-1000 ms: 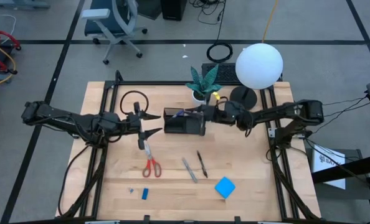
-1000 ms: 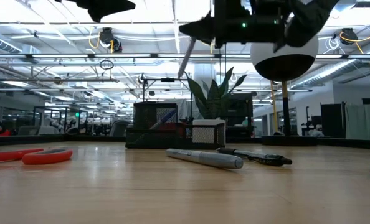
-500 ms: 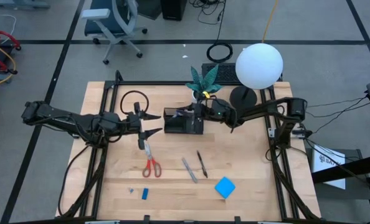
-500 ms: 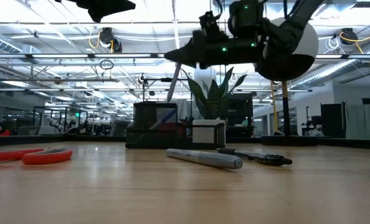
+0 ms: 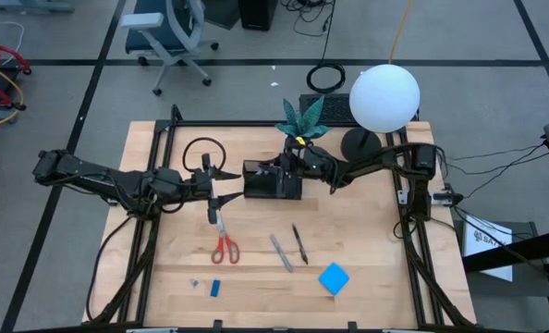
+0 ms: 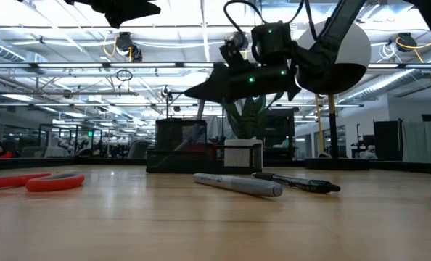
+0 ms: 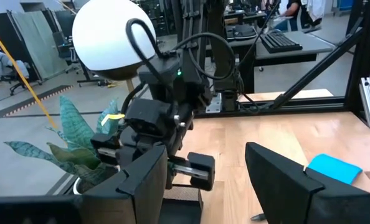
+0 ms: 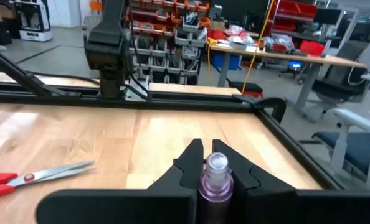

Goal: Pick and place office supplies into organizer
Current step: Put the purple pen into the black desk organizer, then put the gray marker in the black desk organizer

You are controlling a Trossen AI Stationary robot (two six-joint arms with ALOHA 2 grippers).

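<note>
- Progress is partial: we are counting at least one bluish pen (image 6: 192,136) already leaning inside the small black compartmented organizer tray (image 5: 273,181), which is sitting mid-tabletop beside the white plant pot (image 5: 297,142).
- We are carrying a slim purple-tinted pen (image 8: 216,176) in our right gripper (image 5: 289,167), whose jaws are standing nearly closed around it, right over the organizer; we judge this pen is about to go in.
- We are holding our left gripper (image 5: 221,184) just beside the organizer, above the blades of the red-handled scissors (image 5: 223,240); its jaws are standing partly apart with nothing between them.
- We are leaving several supplies on the light wooden tabletop (image 5: 367,277): the scissors, a grey pen (image 5: 281,252) and a black pen (image 5: 298,243) lying side by side, a bright blue square pad (image 5: 334,277) and a small blue rectangular eraser-like piece (image 5: 215,288).
- We are judging the job well short of halfway, with five loose items waiting beyond the pen in hand.
</note>
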